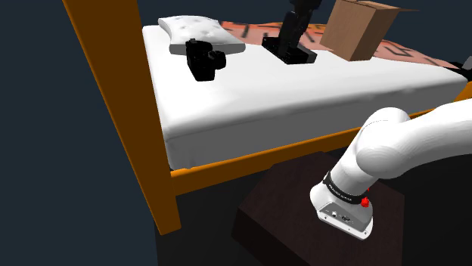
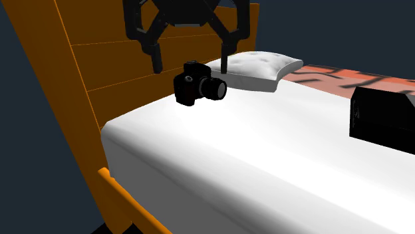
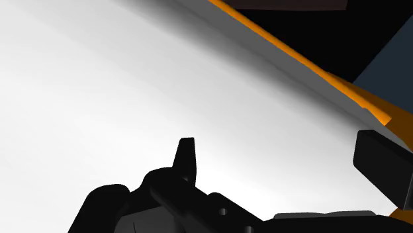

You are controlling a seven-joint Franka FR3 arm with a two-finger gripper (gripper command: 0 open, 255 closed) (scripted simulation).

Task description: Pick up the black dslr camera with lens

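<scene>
You are looking at a black dslr camera (image 2: 194, 85) with a boxy matte body, a small hump on top and a stubby round lens (image 2: 217, 88) jutting from its front. It is sitting upright on the white mattress (image 2: 266, 159), near the headboard edge of the bed and just beside a white, dimpled pillow (image 2: 263, 68). Your tool (image 3: 278, 142) is standing with its two black fingers (image 2: 157, 56) wide apart, clasping nothing; in the second exterior view they are showing above the camera, one to each side, without touching it. The mattress is looking smooth and softly rounded at its edges, while the orange bed frame (image 1: 113, 91) is showing flat planks and square posts. Farther along the bed, a plain brown cardboard box (image 1: 355, 29) and a blocky black box (image 2: 384, 119) are sitting by an orange patterned cover (image 2: 332, 74).
</scene>
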